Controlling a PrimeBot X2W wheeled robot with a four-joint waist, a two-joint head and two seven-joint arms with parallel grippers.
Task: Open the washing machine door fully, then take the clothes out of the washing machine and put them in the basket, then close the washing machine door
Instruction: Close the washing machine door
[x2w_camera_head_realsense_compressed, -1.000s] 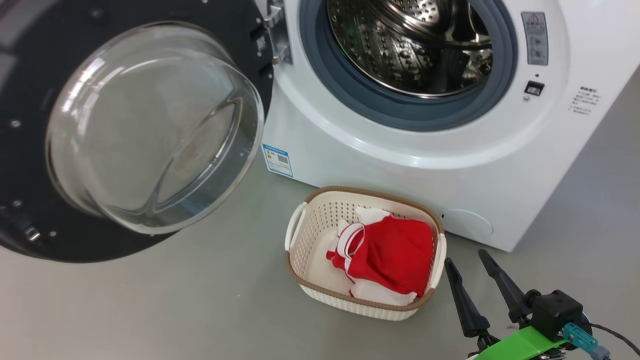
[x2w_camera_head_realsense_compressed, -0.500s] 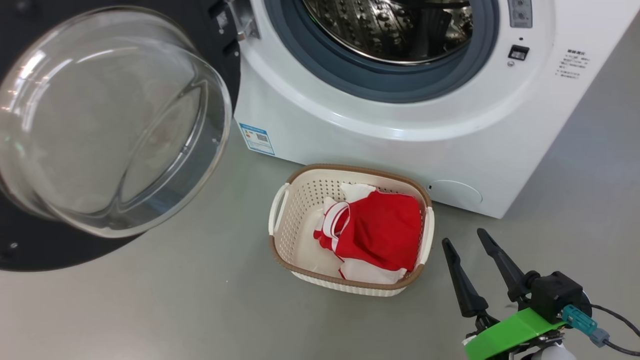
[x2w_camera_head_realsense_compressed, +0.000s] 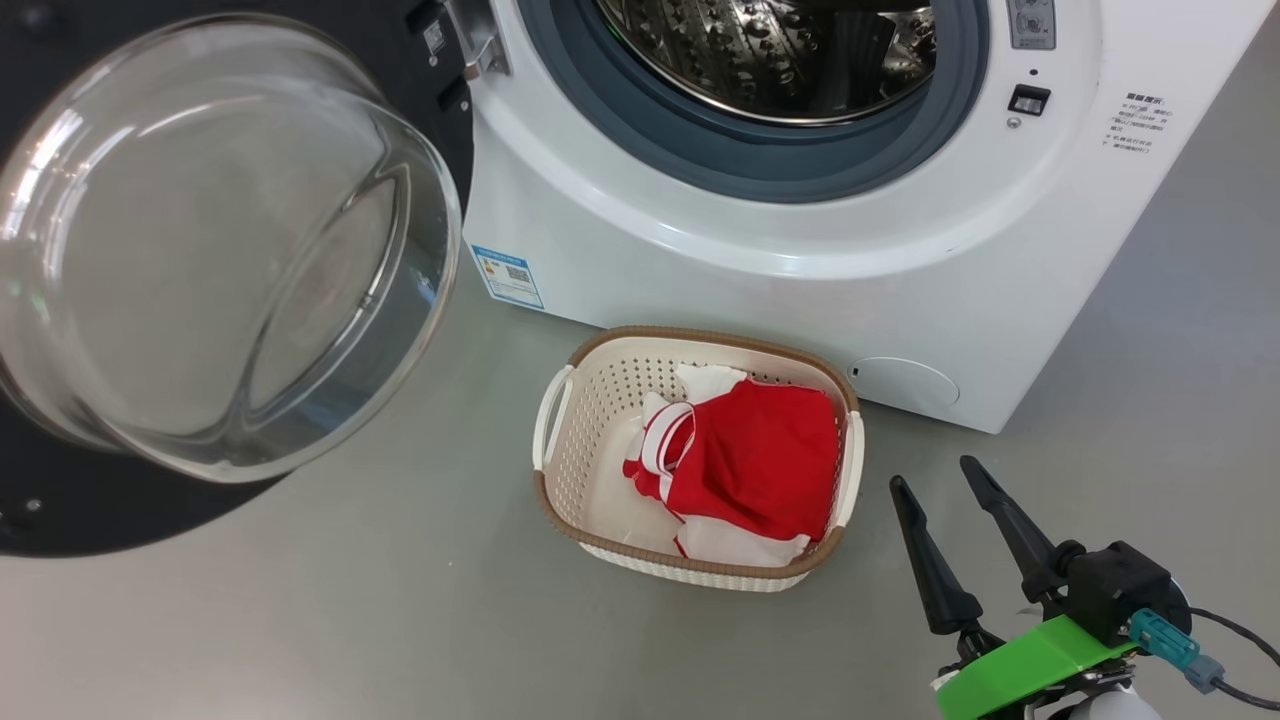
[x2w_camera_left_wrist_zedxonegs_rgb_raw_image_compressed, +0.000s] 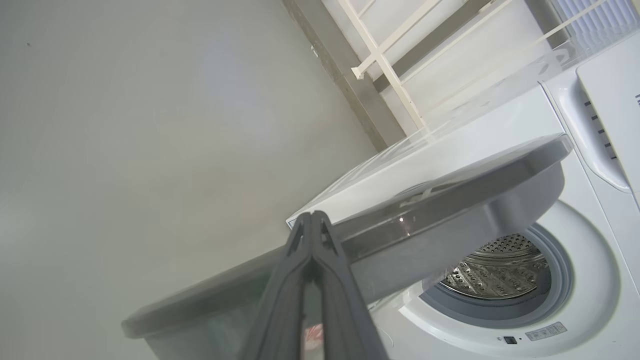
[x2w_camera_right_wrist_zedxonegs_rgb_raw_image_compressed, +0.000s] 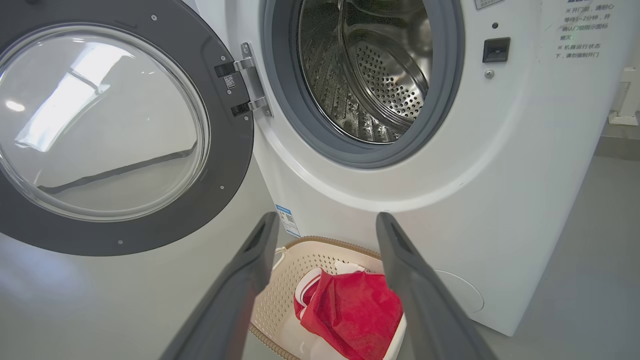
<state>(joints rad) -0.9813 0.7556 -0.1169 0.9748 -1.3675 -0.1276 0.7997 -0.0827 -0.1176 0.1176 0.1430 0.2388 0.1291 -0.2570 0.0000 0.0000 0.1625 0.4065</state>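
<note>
Glossy glass door, perforated shiny steel drum, matt red cloth in perforated plastic basket

The washer is white, with a grey-blue seal and a shiny steel drum dotted with holes. Its label is blue and white. The door has a glossy black rim around clear glass. The basket is cream, its walls a grid of small holes, its rim brown and woven-looking. The clothes are red with white trim; the cloth is plain white. The floor is pale grey. The right gripper is black, on a bright green bracket with a teal plug. The left gripper is dark grey.
</note>
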